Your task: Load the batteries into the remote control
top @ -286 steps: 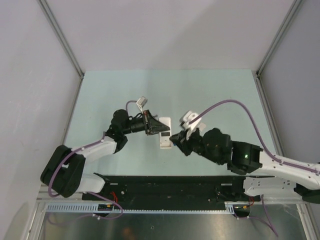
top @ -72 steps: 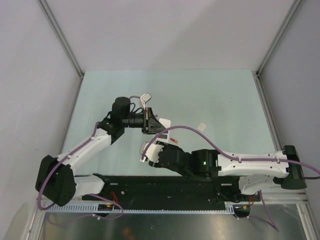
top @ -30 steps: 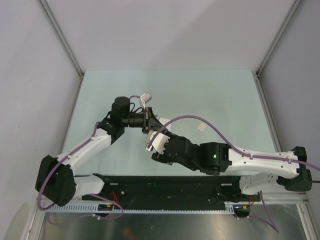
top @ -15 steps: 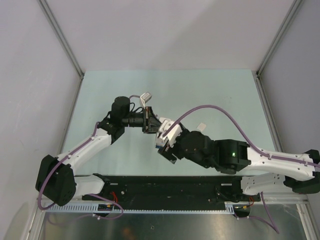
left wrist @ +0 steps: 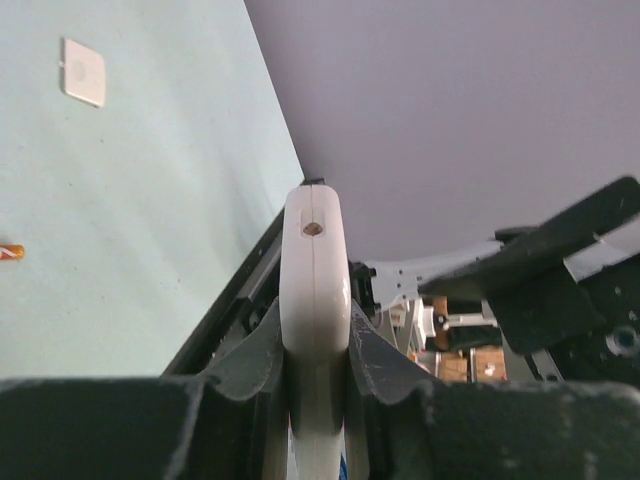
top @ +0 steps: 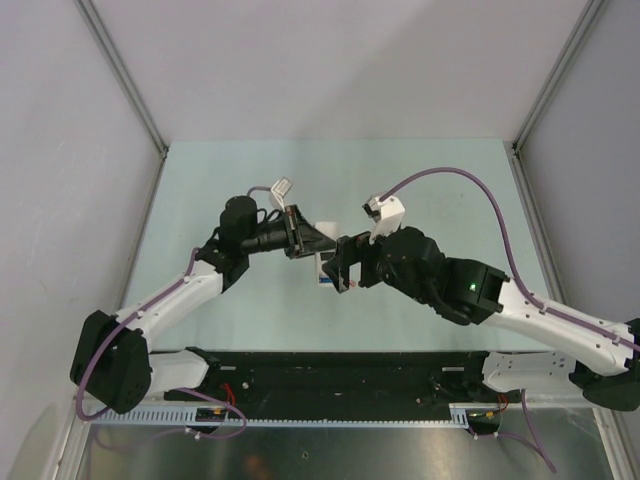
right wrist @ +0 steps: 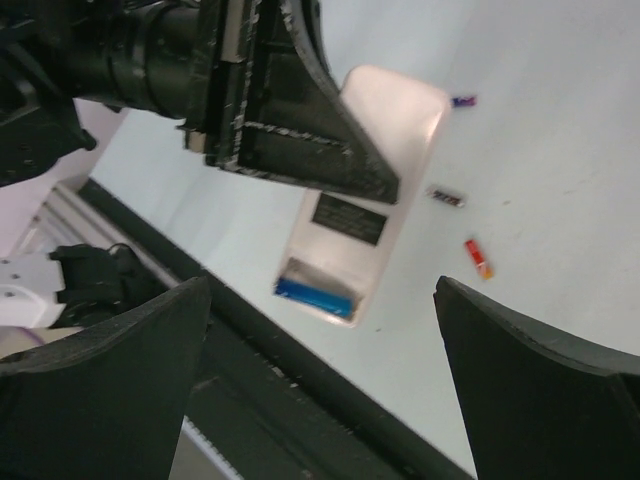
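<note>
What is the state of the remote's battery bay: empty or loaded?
Loaded at least partly: the right wrist view shows a blue battery lying in the open bay of the remote control.

One remote control (right wrist: 405,130); four batteries (right wrist: 313,293) (right wrist: 463,101) (right wrist: 446,196) (right wrist: 478,258); one white square plate (left wrist: 83,71); two arms (top: 170,300) (top: 545,312)

White remote control (left wrist: 315,300) edge-on (hole near its end), clamped in left pincer (left wrist: 315,348), square piece (left wrist: 83,71) on table (left wrist: 150,200)

fixed view high above looking down, two wrist views close in, all sharing the remote control (right wrist: 385,165)
</note>
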`<state>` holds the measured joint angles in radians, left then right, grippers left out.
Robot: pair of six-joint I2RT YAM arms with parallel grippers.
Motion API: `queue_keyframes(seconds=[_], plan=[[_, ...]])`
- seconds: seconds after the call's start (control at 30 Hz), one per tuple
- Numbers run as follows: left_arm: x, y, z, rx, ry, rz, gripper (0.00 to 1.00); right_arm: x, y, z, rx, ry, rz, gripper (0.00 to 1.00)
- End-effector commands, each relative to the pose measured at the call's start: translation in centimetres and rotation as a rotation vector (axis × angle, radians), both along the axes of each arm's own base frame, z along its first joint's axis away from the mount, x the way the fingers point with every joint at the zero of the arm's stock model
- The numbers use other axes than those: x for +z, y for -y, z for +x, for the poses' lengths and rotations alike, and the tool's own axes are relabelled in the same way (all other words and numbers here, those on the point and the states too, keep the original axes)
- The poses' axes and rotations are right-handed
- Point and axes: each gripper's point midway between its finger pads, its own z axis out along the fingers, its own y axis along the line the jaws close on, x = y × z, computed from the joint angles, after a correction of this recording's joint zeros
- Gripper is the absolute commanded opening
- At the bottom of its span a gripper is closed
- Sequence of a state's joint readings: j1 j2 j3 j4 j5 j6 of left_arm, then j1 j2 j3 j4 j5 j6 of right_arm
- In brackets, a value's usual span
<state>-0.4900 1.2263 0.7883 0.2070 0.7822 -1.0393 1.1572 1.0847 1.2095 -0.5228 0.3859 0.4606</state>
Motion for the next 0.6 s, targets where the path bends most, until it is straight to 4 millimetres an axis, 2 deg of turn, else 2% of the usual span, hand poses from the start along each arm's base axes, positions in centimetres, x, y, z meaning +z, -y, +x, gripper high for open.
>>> queue_keyframes(seconds=[0.0, 0.27, 0.57], plan=[[1.6, -0.3, 1.4, 0.088, 0.054, -0.053, 0.00, 0.6, -2.1, -0.7, 0.034, -0.107, 0.133, 1.00], [2.3, -0.2, 1.9, 0.106, 0.047, -0.091, 0.00, -3.0, -2.2, -0.8, 0.050, -0.187, 0.031, 1.00], [3.4, -0.2, 1.4, 0.095, 0.060, -0.127, 0.00, -3.7, -1.8, -0.5, 0.050, -0.195, 0.033, 1.00]])
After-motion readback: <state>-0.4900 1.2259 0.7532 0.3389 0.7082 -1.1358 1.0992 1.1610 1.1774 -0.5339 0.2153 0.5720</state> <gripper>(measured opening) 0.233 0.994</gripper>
